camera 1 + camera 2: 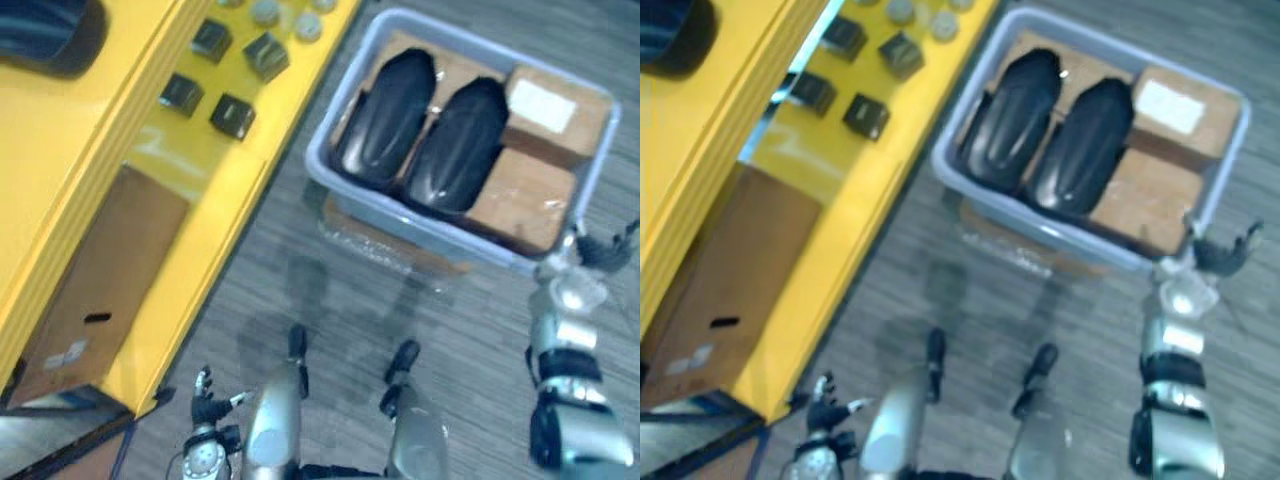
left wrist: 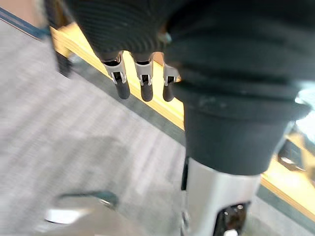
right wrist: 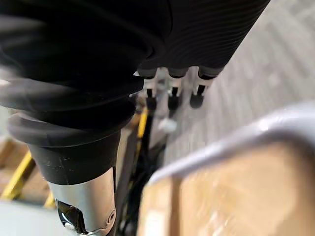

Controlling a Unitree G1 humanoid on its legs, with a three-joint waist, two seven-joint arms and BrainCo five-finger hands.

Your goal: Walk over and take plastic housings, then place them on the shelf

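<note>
Okay, left eye view: a grey bin [image 1: 420,228] sits on the floor just beside the yellow shelf [image 1: 60,150]. Two black plastic housings [image 1: 388,115] lie in the bin side by side, long and rounded, next to cardboard boxes [image 1: 520,195]. Neither has been picked up yet. Small dark blocks [image 1: 233,115] and a cardboard box [image 1: 100,280] are on the shelf. The right hand [image 1: 598,250] hovers by the bin's near right corner. The left hand [image 1: 207,402] hangs low beside the shelf edge, well apart from the bin.

Right eye view: same layout. The housings look glossy and smooth, probably stiff moulded shells, light but slippery. A hold across the narrow width near the middle looks best, or one hand at each end, since the rounded tops give little to hook onto.

Left wrist view: its fingers [image 2: 143,88] hang straight and relaxed with nothing in them, above the floor and the shelf's yellow edge.

Right wrist view: fingers [image 3: 171,101] are straight too, loose and empty. The bin's rim [image 3: 221,142] and one box are close below, so the hand is beside the bin, not touching a housing.
</note>
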